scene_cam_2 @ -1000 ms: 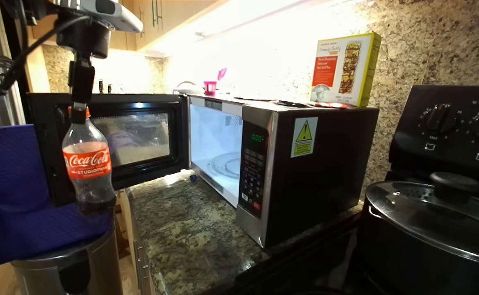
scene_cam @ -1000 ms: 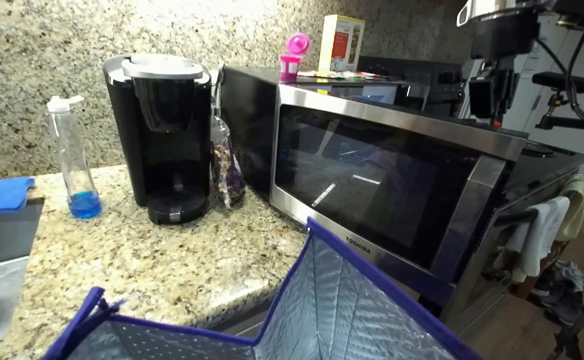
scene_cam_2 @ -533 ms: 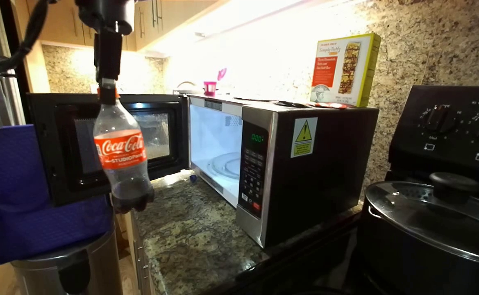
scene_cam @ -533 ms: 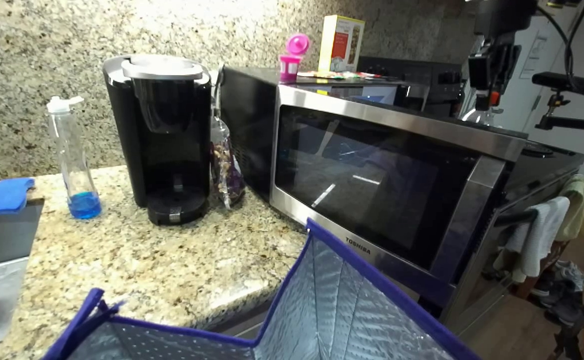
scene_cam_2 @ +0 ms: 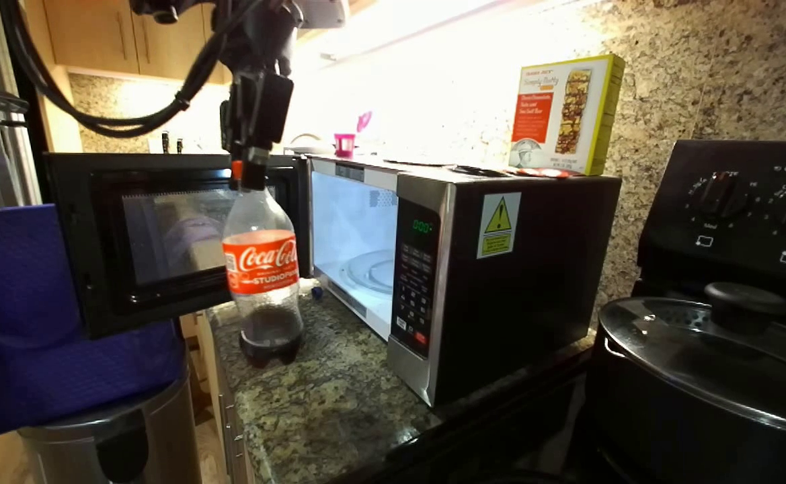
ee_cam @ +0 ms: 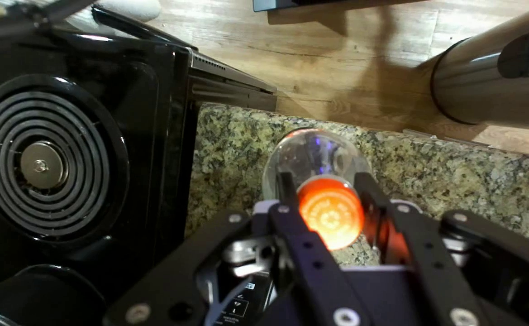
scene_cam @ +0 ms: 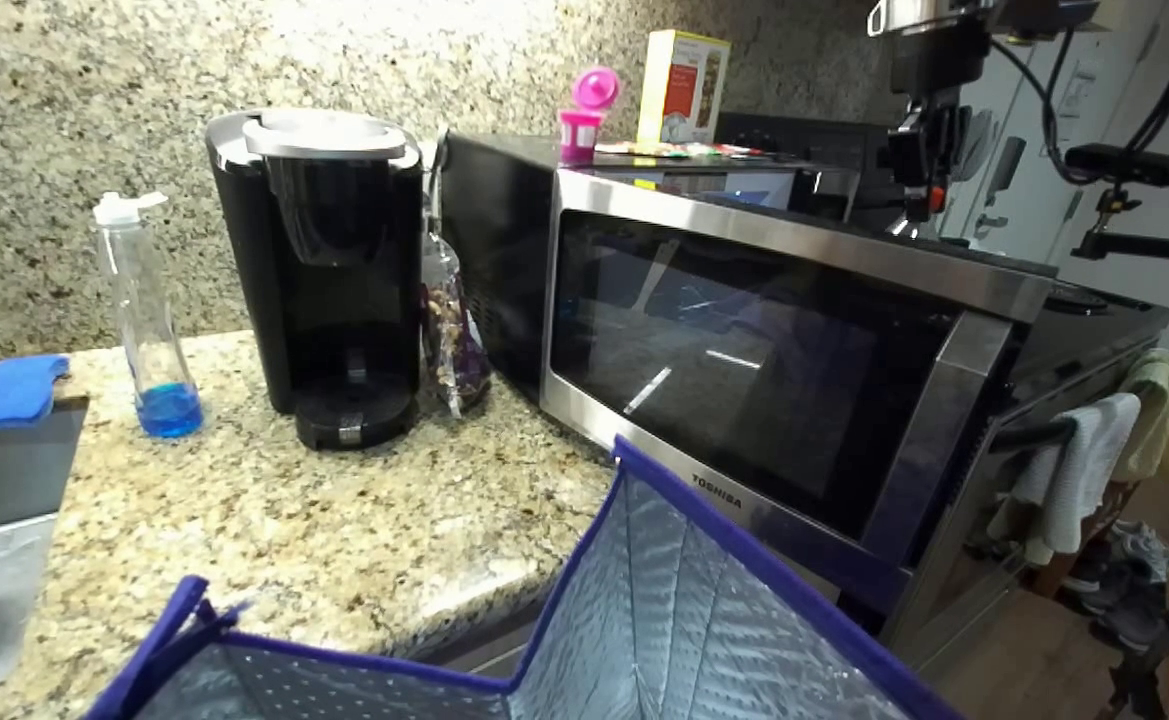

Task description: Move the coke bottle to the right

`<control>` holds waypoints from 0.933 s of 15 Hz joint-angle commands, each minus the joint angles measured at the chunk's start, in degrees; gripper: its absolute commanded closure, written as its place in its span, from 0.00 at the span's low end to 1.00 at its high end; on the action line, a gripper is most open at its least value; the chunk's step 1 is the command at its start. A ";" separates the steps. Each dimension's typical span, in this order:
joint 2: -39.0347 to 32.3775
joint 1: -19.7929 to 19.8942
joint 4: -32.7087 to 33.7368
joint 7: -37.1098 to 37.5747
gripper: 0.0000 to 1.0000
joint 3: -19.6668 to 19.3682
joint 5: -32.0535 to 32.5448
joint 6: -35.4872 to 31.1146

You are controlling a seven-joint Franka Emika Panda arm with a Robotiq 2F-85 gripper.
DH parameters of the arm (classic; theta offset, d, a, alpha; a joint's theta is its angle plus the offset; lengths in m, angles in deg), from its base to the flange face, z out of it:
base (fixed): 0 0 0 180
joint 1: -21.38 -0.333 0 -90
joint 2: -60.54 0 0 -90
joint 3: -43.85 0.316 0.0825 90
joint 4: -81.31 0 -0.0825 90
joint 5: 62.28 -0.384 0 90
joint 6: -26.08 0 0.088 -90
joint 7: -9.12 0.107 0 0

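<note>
The coke bottle (scene_cam_2: 263, 262) has a red cap, a red label and a little dark cola at the bottom. It stands almost upright in front of the open microwave, over the counter; I cannot tell whether its base touches. My gripper (scene_cam_2: 250, 176) is above it, fingers around the cap. In the wrist view the gripper (ee_cam: 326, 183) has a finger on each side of the orange-red cap of the coke bottle (ee_cam: 331, 215). In an exterior view only the cap of the coke bottle (scene_cam: 937, 199) and some shoulder show at the gripper (scene_cam: 916, 205); the microwave door hides the rest.
The microwave (scene_cam_2: 527, 282) has its door (scene_cam_2: 184, 228) open beside the bottle. The counter's front edge is close, with a purple bag (scene_cam_2: 16, 289) and trash can (scene_cam_2: 130, 437) beyond. A stove burner (ee_cam: 42, 163) and a lidded pot (scene_cam_2: 695, 376) are at the side.
My gripper and the coke bottle have moved from outside the counter edge to over the counter, rightward in the view facing the microwave. The bottle is now more upright, and the wrist has turned.
</note>
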 commanded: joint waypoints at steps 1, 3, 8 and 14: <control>-5.52 0.97 5.09 -4.28 0.87 -0.33 0.48 0.49; -7.45 1.28 6.43 -5.71 0.87 -0.81 -0.14 -0.19; -10.40 3.07 7.60 -11.70 0.87 -1.76 -4.05 -5.77; -13.32 4.27 9.01 -13.73 0.87 -2.14 -5.96 -4.10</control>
